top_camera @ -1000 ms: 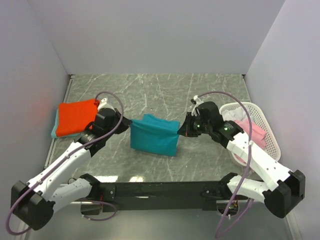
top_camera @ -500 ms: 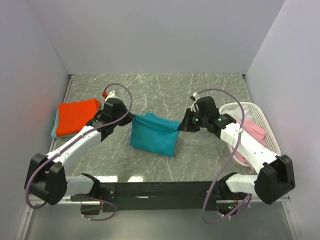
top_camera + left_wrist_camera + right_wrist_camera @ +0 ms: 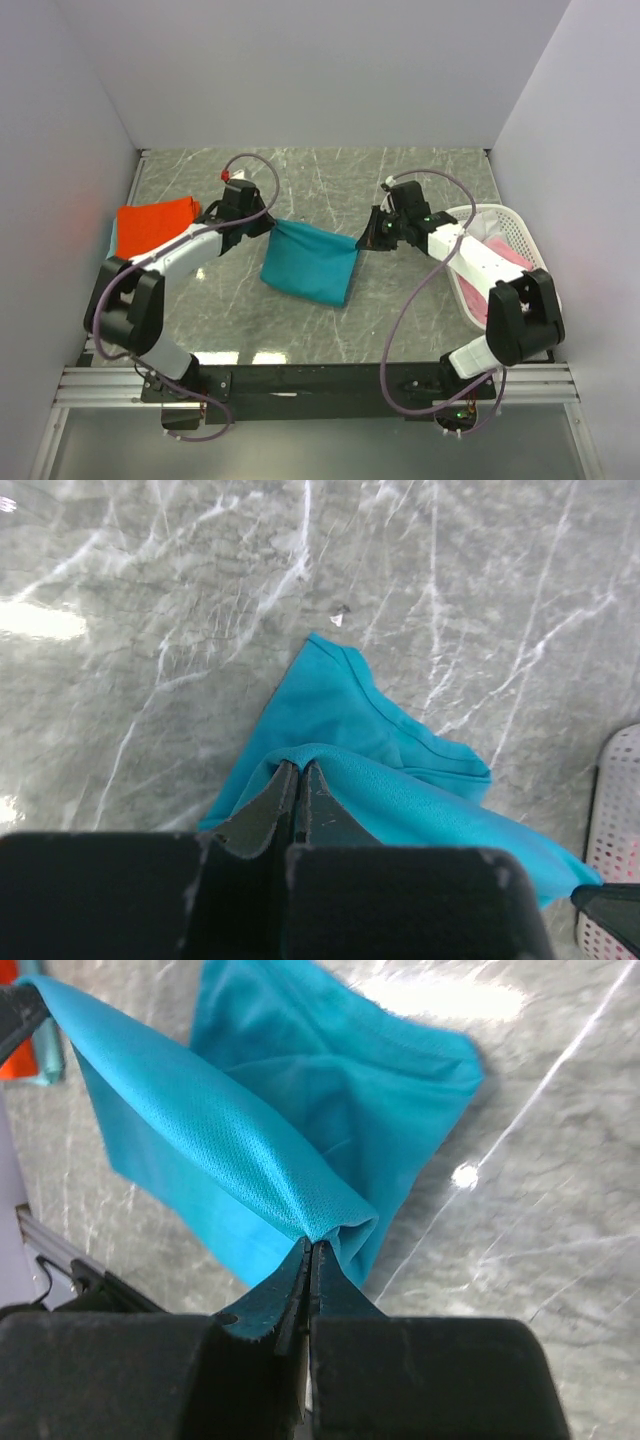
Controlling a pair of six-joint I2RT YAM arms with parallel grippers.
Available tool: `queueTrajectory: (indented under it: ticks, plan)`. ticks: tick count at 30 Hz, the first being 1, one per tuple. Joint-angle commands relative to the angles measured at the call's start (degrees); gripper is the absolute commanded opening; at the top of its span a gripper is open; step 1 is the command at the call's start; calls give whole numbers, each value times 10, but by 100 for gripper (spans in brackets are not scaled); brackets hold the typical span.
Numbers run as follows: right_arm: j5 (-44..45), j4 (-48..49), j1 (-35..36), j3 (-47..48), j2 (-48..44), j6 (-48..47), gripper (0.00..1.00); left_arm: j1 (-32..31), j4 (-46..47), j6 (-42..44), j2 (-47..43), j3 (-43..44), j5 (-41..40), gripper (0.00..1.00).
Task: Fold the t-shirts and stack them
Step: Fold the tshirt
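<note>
Mid-fold, the left tool (image 3: 266, 227) and right tool (image 3: 364, 242) each grip the teal shirt (image 3: 308, 265). The orange shirt (image 3: 150, 225) lies folded at left; the pink shirt (image 3: 512, 252) waits in the basket (image 3: 478, 210).

Light teal t-shirt (image 3: 48, 1058) at table's left edge is mostly under the orange-red t-shirt (image 3: 152, 222), only a sliver shows. Pink t-shirt (image 3: 512, 258) in mesh basket (image 3: 500, 212) is partly behind right arm (image 3: 470, 262). Left wrist cam crops the basket. Teal-blue t-shirt (image 3: 308, 265) corners are buried btwn pinched fingers.
</note>
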Motion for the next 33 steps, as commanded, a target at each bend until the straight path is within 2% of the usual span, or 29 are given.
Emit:
queueTrajectory:
  ticks: [1, 12, 16, 18, 19, 21, 22, 27, 31, 33]
  plan:
    - [15, 20, -18, 32, 30, -14, 0, 9, 31, 18, 36, 33, 14, 0]
    - [-25, 106, -44, 53, 145, -10, 0, 16, 25, 11, 143, 88, 2, 1]
    - [-25, 100, -46, 87, 187, -15, 0, 21, 19, -5, 163, 104, 1, 2]
    - [-21, 81, -47, 100, 196, -22, 3, 21, 1, -8, 165, 113, -5, 25]
    - [-21, 76, -46, 107, 197, -24, 23, 21, -4, -9, 163, 118, -9, 36]
    - [-19, 61, -46, 113, 194, -31, 52, 21, -7, -7, 149, 118, -14, 82]
    - [-16, 55, -46, 117, 187, -31, 68, 21, -7, -7, 142, 115, -14, 99]
    - [-4, 44, -42, 91, 122, -31, 73, 15, -10, -7, 71, 92, 4, 99]
    - [12, 39, -9, 42, 38, -31, 76, -7, -10, -14, 9, 42, 11, 99]
    - [-19, 52, 8, 21, 4, -25, 77, -33, -9, -23, -28, 22, 7, 99]
